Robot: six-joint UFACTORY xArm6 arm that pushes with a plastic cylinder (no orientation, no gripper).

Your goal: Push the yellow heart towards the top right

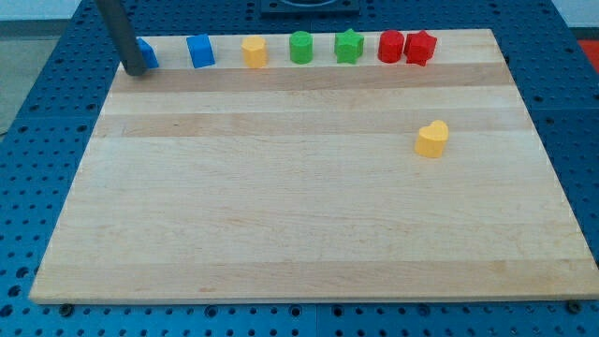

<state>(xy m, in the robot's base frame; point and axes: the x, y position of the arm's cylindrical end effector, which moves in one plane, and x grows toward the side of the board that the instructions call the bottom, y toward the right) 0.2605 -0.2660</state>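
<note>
Resting at the board's top left corner, my tip (135,70) holds nothing; it is only a bare rod and touches the partly hidden blue block (148,54); the yellow heart (432,139) lies well apart, far toward the view's right, below the red blocks (407,46); it stands alone on the wooden board (281,215).

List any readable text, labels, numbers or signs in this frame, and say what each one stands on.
None: no words, numbers, brands or signs can be read anywhere in the camera view.
The wooden board is bare wood grain.
The blocks are plain coloured, including the yellow heart and the red star.
My tip sits at the view's top left, against a blue block; the rod is unmarked.
</note>
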